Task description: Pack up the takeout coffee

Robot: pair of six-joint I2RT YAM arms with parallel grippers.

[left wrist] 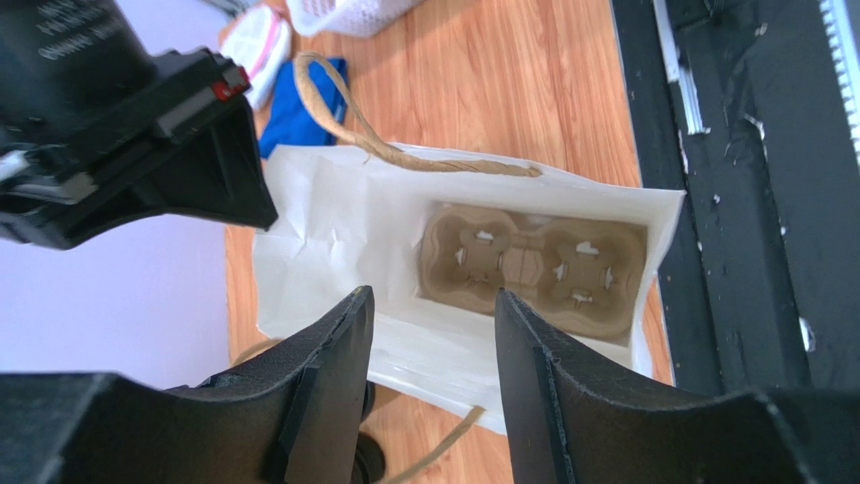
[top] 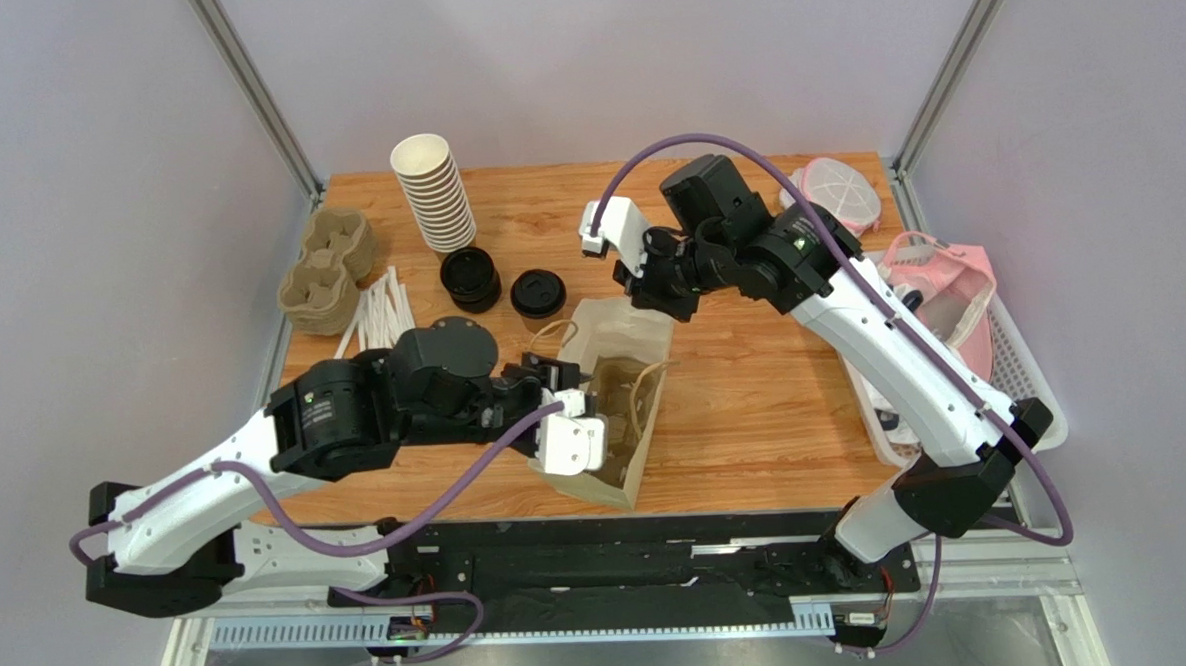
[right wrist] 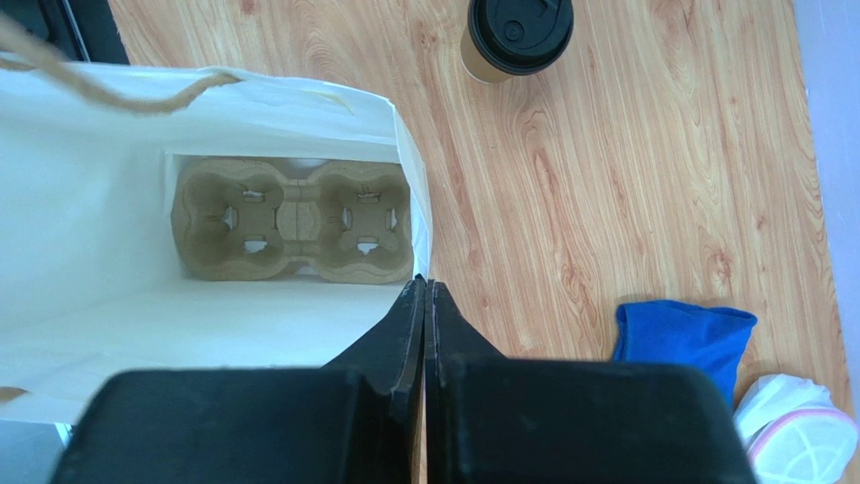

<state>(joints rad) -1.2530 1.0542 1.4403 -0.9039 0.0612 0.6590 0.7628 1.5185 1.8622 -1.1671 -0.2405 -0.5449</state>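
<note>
Takeout coffee (right wrist: 515, 35): a kraft cup with a black lid, upright on the wooden counter (right wrist: 626, 182), outside the paper bag (right wrist: 101, 303) and near its corner; nothing touches it.
Coffee, top view: the cup (top: 537, 294) stands just beyond the bag's (top: 614, 325) far left corner, beside a stack of loose black lids (top: 471, 279).
Paper bag: upright and open near the counter's front edge, white inside, with twisted paper handles.
Inside the bag: a two-cup pulp carrier (right wrist: 293, 222) lies flat on the bottom with both wells showing; the left wrist view shows the same carrier (left wrist: 530, 262).
Left hand (left wrist: 432, 297): released, its fingers apart at the bag's near rim, with the bag's inner wall (left wrist: 333, 232) and part of the carrier seen between them.
Right hand (right wrist: 425, 287): clenched, fingertips pressed together at the bag's rim; I cannot tell whether paper is pinched between them.
Far left of counter: a leaning stack of lidless cups (top: 432, 190) and spare pulp carriers (top: 326, 270).
Right side: a blue cloth (right wrist: 681, 338) lies on the counter.
</note>
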